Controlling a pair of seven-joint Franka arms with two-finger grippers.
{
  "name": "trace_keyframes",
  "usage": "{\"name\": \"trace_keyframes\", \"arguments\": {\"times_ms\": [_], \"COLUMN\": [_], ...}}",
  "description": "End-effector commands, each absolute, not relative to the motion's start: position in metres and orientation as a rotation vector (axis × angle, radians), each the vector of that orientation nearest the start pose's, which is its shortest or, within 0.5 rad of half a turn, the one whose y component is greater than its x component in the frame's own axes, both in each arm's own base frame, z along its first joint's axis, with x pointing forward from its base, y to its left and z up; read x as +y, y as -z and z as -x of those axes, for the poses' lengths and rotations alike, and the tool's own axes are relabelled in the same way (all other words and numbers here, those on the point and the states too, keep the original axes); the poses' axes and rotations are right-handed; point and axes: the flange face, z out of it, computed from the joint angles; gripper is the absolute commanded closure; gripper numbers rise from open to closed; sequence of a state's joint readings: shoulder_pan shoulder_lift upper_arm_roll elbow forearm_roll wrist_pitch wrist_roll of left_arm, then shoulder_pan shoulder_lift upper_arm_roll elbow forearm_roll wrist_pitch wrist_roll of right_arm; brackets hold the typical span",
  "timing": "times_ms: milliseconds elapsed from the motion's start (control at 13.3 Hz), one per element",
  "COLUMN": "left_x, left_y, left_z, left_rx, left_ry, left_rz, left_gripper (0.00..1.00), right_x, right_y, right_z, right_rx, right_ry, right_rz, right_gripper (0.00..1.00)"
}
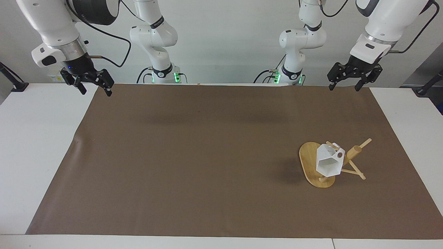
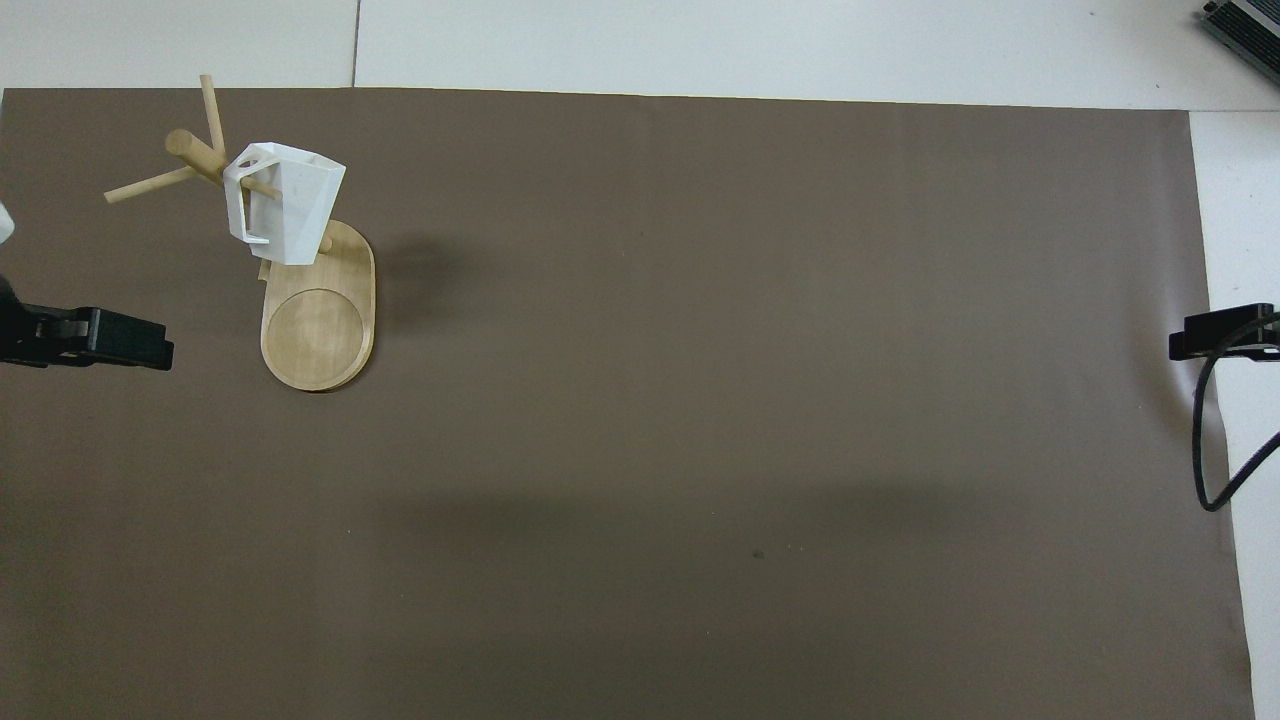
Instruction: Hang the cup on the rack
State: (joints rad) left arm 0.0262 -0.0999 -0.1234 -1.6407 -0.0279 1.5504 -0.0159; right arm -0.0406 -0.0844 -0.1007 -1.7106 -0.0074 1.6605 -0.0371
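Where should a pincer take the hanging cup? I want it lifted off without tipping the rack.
Probably by the cup's faceted body, from above, sliding along the peg away from the rack's post: a peg fills the handle, so that is no place to grip.

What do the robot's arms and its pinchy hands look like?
Both arms are smooth, rounded and white, with dark bands at the joints and a silver ring at each wrist. The left gripper and the right gripper are black and bony, each with two thin fingers. Black cables loop beside both arms, and little green lights glow at the bases.
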Motion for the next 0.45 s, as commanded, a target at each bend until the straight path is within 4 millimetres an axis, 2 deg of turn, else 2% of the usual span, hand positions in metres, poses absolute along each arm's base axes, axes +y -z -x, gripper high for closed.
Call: {"name": "trace_keyframes", "arguments": {"times_ms": [0, 376], "left_x": [-0.0604, -0.0612], "left_y": [-0.649, -0.6456], "left_z": [-0.5134, -0.5099], "left_rx": [0.162, 0.181], "left_ry": [-0.005, -0.022], "left_rz": [3.16, 3.157], "left_gripper": [0.0, 0.0], "right_x": [-0.0773, -0.0775], "right_y": [-0.6133, -0.6133], "right_z": [-0.5212, -0.5212], "right_rx": [0.131, 0.13], "right_ry": [0.047, 0.047], "right_rz": [3.145, 3.146], "right_gripper": [0.0, 0.0]}}
